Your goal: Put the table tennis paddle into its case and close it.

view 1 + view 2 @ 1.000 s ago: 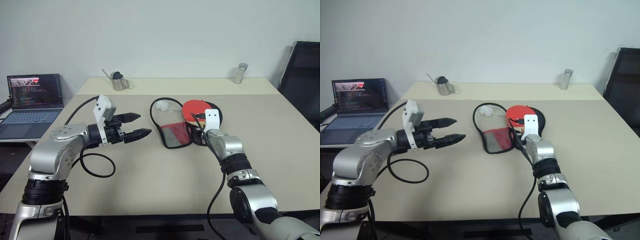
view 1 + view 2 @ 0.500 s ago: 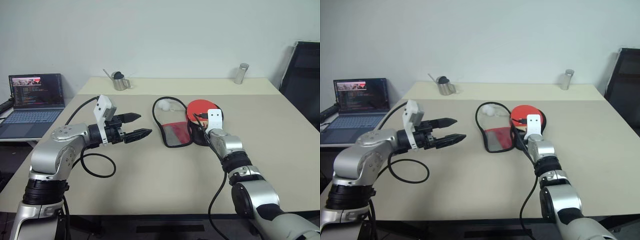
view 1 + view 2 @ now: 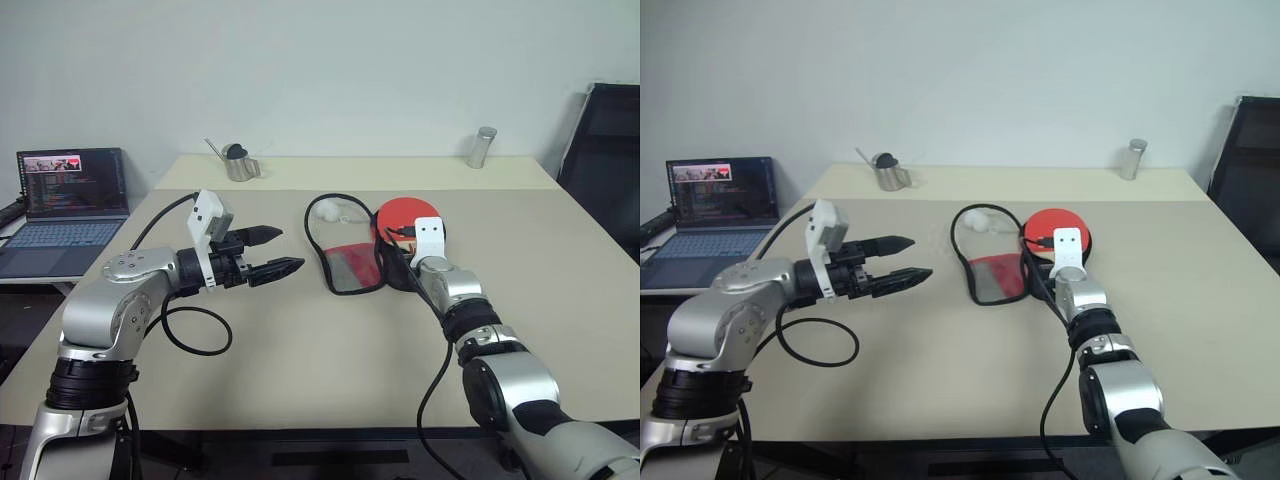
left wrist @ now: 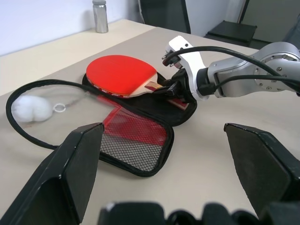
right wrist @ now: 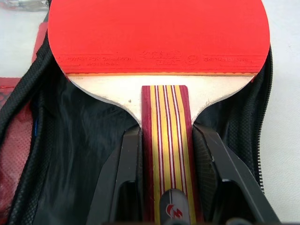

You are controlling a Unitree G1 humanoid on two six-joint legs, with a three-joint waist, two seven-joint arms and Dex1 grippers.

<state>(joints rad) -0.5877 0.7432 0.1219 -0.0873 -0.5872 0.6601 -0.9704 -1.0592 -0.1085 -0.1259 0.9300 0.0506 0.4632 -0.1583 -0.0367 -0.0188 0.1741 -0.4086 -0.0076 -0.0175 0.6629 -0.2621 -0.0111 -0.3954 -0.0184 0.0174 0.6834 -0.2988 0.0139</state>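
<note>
I see the beige table [image 3: 300,350] carrying everything, and off the outer side of my left arm an open laptop [image 3: 66,208] on a lower desk. Just ahead of the right gripper [image 5: 166,140] the case [image 4: 140,143] lies unzipped and spread flat, its black lining under the gripper and the red mesh-pocket flap falling toward my left gripper [image 3: 272,252]. The table tennis paddle [image 5: 159,42] is pinched by its striped wooden handle between the right fingers [image 5: 122,178], its red face stretching away from the gripper over the far part of the open case. My left gripper hangs above the table, well apart from the case, fingers spread wide with nothing between them.

The right wrist view gives me the grip itself: both black fingers pressed on the handle's edges, zip teeth running along the case rim. The left wrist view adds white table tennis balls and a small ring just inside the case's looped zip edge. The head views show a metal jug [image 3: 238,162] and a steel shaker [image 3: 481,146] at the far edge.

Against the earlier frames, the paddle and the right gripper have shifted slightly rightward and further over the case; the left arm has stayed put
</note>
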